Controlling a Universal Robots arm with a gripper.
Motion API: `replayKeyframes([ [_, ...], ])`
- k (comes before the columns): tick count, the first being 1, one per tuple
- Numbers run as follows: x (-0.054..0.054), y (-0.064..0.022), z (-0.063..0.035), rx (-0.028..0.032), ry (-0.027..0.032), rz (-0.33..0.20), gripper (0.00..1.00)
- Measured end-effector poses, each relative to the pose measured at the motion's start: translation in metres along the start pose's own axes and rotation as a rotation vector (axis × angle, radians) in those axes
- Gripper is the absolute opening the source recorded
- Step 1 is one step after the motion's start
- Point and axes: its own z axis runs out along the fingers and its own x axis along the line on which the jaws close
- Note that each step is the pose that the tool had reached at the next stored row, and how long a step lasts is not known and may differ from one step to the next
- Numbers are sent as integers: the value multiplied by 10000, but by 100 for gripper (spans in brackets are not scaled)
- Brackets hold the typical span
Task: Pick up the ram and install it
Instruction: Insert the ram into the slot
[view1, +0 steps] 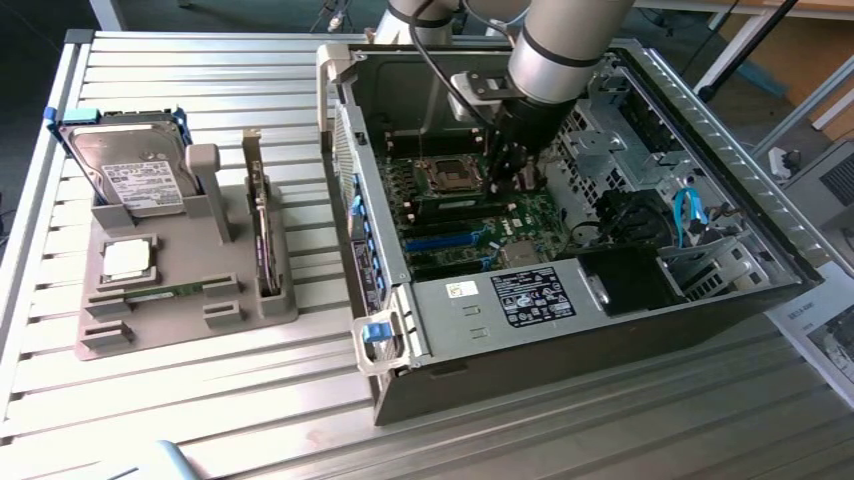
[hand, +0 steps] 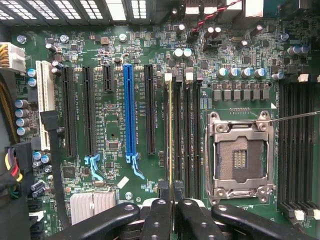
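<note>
The ram (hand: 170, 130) shows edge-on as a thin yellow-green line running along the first of the black memory slots (hand: 186, 130) on the motherboard, beside the open processor socket (hand: 240, 157). My gripper (hand: 172, 192) is shut on one end of the ram, a black finger (hand: 159, 215) on either side of it. Whether the stick is pressed fully into its slot I cannot tell. In the exterior view the gripper (view1: 505, 185) reaches down into the open computer case (view1: 534, 300), just over the green board.
On the exterior view's left a grey fixture (view1: 174, 310) holds a hard drive (view1: 127, 170), a silver processor chip (view1: 124, 260), an upright expansion card (view1: 267, 240) and a narrow green stick (view1: 167, 292). Case walls, cables (view1: 687, 215) and a drive cage surround the arm.
</note>
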Motion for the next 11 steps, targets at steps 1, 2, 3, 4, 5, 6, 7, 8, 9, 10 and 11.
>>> replayKeyframes([
  [1, 0, 0, 12, 0, 0, 0, 12],
  [2, 1, 0, 19, 0, 0, 0, 12],
  [3, 1, 0, 25, 0, 1, 0, 12],
  [4, 1, 1, 27, 0, 2, 0, 12],
  [5, 1, 1, 29, 0, 0, -10, 12],
  [6, 1, 1, 29, 0, 0, -24, 12],
  [7, -3, 1, 31, -3, -5, -81, 12],
  [8, -7, 1, 30, -8, -3, -164, 12],
  [9, -8, 1, 30, -10, -5, -202, 12],
  [10, -8, 1, 30, -10, -5, -203, 12],
  [11, -8, 1, 30, -10, -5, -203, 12],
])
